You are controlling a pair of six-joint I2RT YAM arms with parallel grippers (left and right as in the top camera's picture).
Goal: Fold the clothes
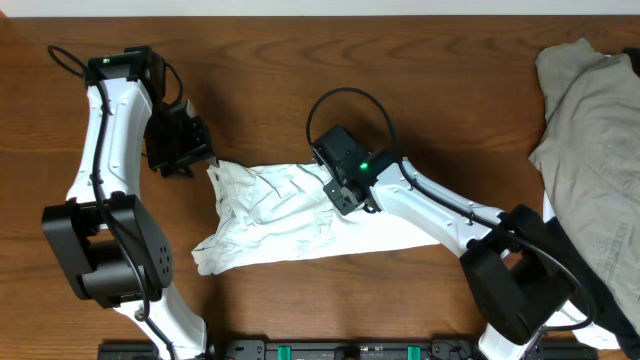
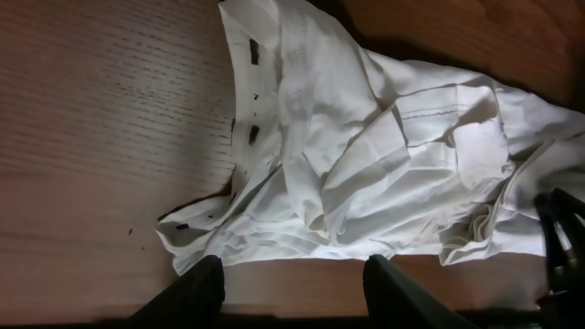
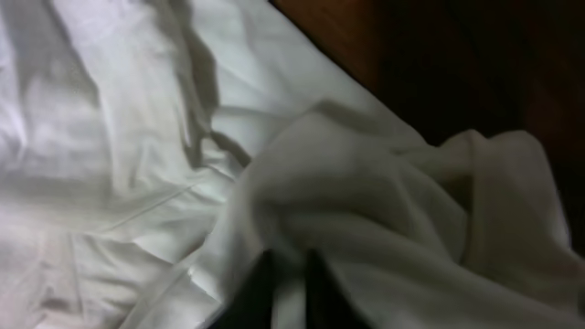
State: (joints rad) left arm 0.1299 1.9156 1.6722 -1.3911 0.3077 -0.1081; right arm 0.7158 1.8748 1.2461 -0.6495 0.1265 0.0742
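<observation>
A crumpled white shirt (image 1: pixel 290 215) lies on the brown table at the middle. My left gripper (image 1: pixel 195 150) is open and empty, just off the shirt's far left corner; in the left wrist view its fingers (image 2: pixel 292 292) hang over bare wood beside the shirt's edge (image 2: pixel 366 155), which carries dark marks. My right gripper (image 1: pixel 345 195) is shut on a fold of the white shirt at its upper middle; in the right wrist view the fingers (image 3: pixel 292 292) pinch the cloth (image 3: pixel 366 201) between them.
A pile of beige and grey clothes (image 1: pixel 590 130) lies at the right edge of the table. The brown table (image 1: pixel 440 110) is bare between the shirt and that pile, and bare wood also shows at the far left (image 1: pixel 30 140).
</observation>
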